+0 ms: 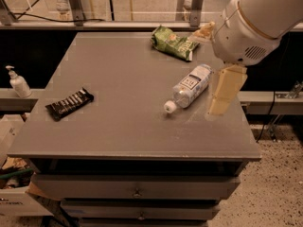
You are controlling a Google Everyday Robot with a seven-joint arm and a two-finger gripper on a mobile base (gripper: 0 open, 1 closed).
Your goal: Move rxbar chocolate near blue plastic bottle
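Camera view, rxbar chocolate (69,103) angled upper-right, hand (223,91) far right

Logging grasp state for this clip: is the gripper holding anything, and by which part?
Nothing. The gripper hangs empty above the table, right side; rxbar chocolate lies far left.

My tool (223,90), over the table's right edge beside the blue plastic bottle (191,85), looked like matt cream plastic. The table (123,122) top was smooth, matt grey. The rxbar chocolate (69,103) wrapper was glossy black. The bottle was clear, shiny plastic. The snack bag (173,42) was crinkled and shiny.
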